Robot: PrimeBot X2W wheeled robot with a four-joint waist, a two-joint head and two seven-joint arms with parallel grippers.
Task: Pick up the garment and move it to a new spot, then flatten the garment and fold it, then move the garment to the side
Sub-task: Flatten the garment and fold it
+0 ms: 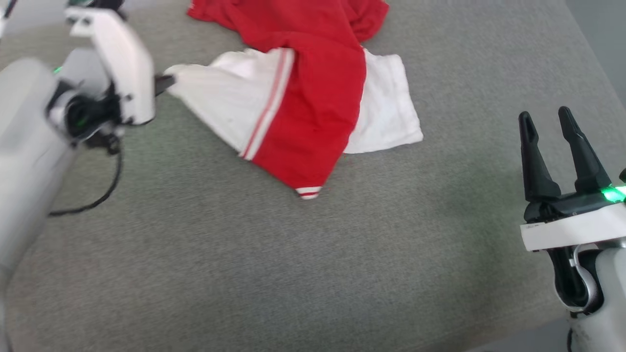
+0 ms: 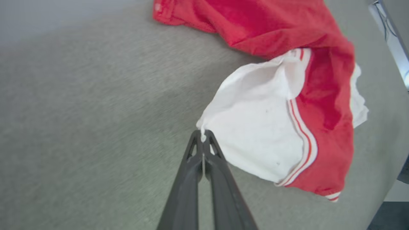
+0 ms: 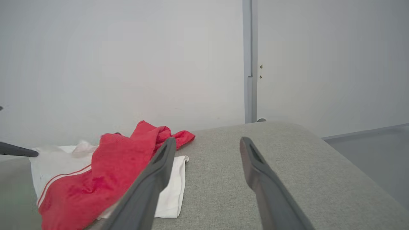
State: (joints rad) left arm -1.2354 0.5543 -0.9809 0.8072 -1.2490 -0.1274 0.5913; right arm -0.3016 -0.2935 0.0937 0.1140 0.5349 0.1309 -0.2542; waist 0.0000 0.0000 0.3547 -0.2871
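The garment [image 1: 313, 98] lies crumpled in the upper middle of the head view. Its red body is bunched and runs off the top edge, and a red fold drapes diagonally over white cloth. The stretched white sleeve [image 1: 230, 102] is drawn to a point toward the left of the frame. The left gripper [image 1: 165, 83] is closed on that point, its dark tips just clear of the pale wrist housing.

The left wrist view makes the hold plain: the two fingers [image 2: 188, 179] press together with a pinch of white cloth between their tips. There the striped trim [image 2: 303, 150] curves down beside the red panel. The head view adds the other white sleeve [image 1: 391, 112], lying flat to the right of the red fold, and a striped band [image 1: 309, 192] at the fold's lowest corner.

The right gripper [image 1: 545, 117] stands at the lower right of the head view, well apart from the garment. Its jaws are spread wide with nothing between them, and a green light [image 1: 611, 194] glows on its wrist. Its own wrist view looks low across the cloth, with the red heap at the left.

The worktop [image 1: 293, 274] is covered in grey woven fabric, and a black cable [image 1: 105, 190] loops over it at the left. In the right wrist view its far edge is rounded, a plain pale wall [image 3: 127, 64] stands behind it, and a grey vertical strip [image 3: 250, 64] runs down that wall
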